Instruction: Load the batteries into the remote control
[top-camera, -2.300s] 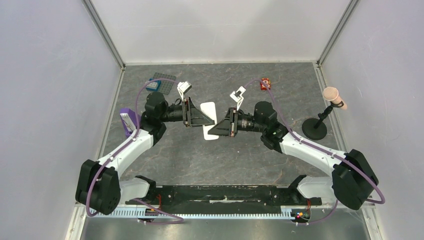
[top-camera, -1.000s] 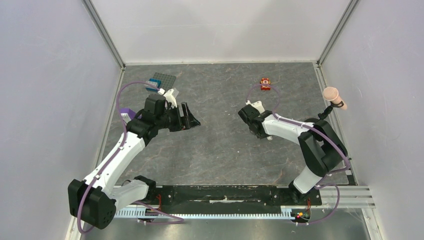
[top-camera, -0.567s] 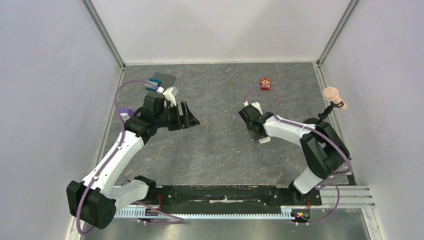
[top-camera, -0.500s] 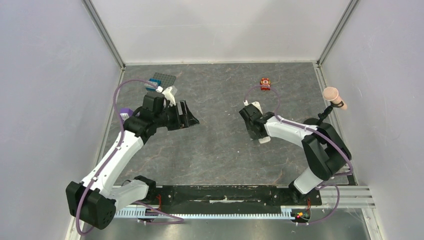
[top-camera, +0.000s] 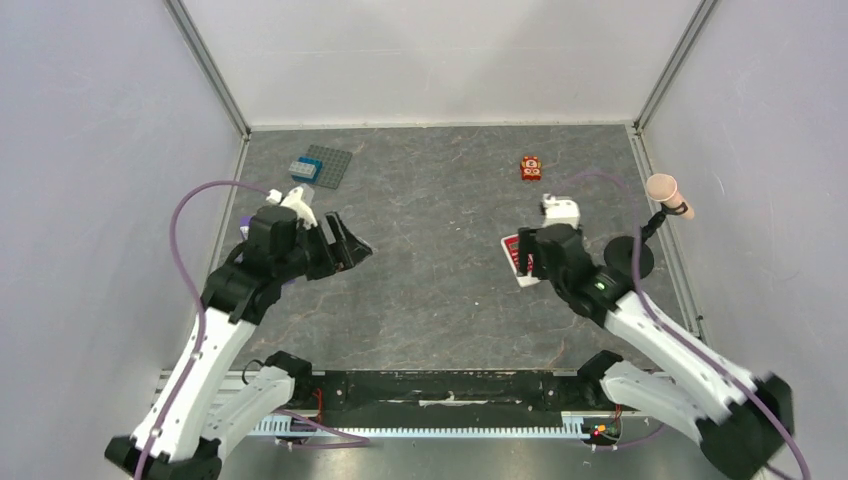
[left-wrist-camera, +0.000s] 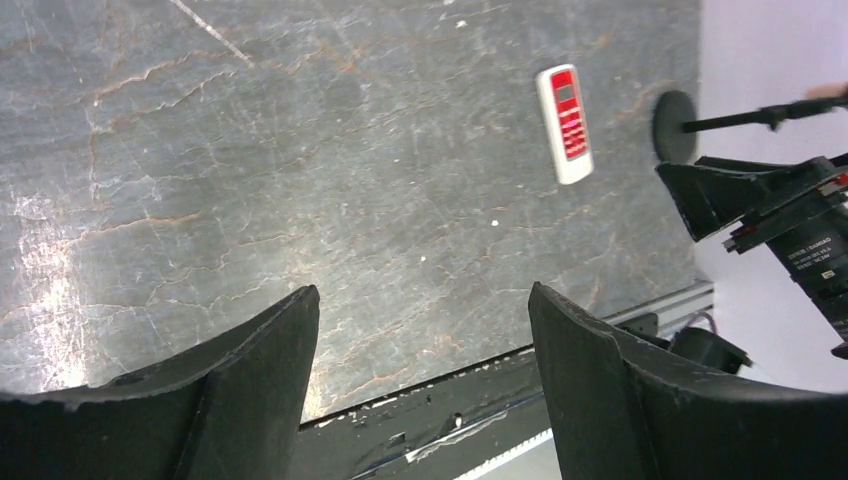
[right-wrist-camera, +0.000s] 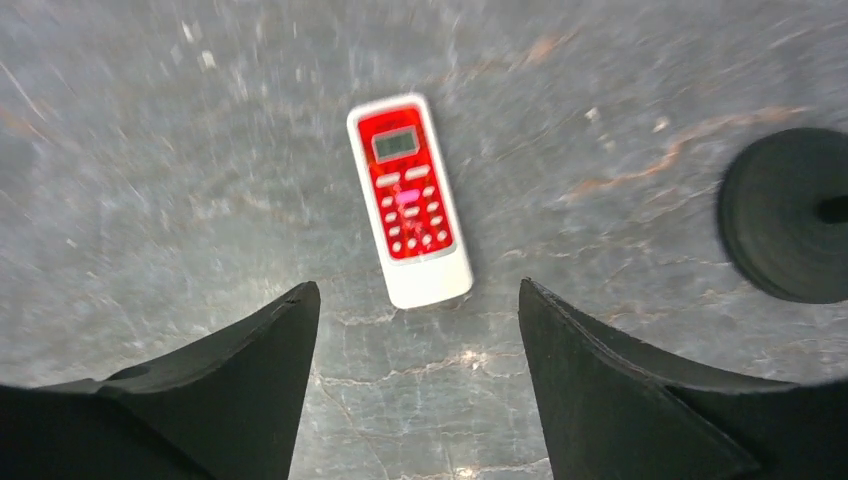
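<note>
Remote control (right-wrist-camera: 410, 200), face up right of the desk's (top-camera: 440, 290) middle, battery bay turned down so we see no batteries; right end effector (right-wrist-camera: 416, 290) spread empty just over it, drawing away after releasing it; left end effector (left-wrist-camera: 422, 290) spread, empty, standing clear leftward.

Overhead and both downward wrist views on remote control (right-wrist-camera: 410, 200)
</note>
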